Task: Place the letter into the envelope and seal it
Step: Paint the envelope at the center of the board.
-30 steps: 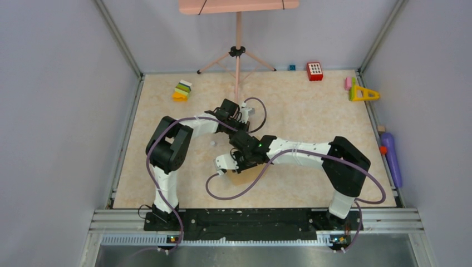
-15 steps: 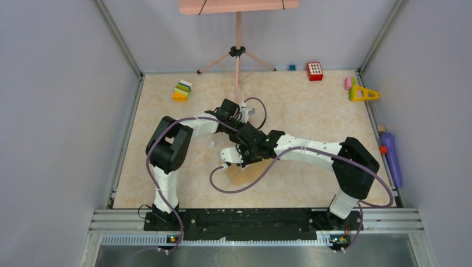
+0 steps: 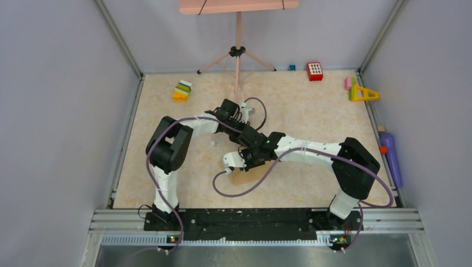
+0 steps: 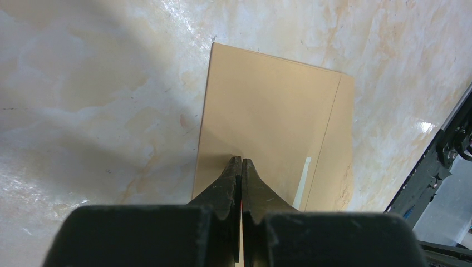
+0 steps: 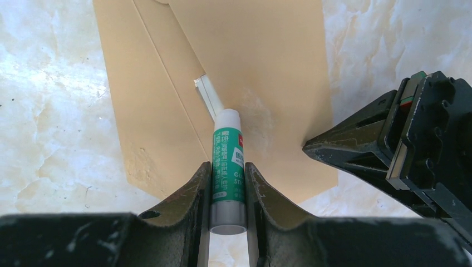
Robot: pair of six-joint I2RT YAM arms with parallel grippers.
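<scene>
On the marbled beige tabletop point(image 3: 311, 111), the flat brown kraft-paper envelope point(image 4: 267, 111) lies between the arms. The left gripper point(image 4: 240, 164), its black fingers clenched together, presses its tips onto the envelope's face. The right gripper point(image 5: 227, 169) grasps a green-and-white glue stick point(image 5: 228, 144), whose white tip touches the envelope beside a thin pale strip point(image 5: 207, 93).

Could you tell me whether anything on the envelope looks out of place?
A pale sliver, perhaps the letter's edge, pokes out at the flap edge of the flat brown kraft-paper envelope, right by the green glue stick.
</scene>
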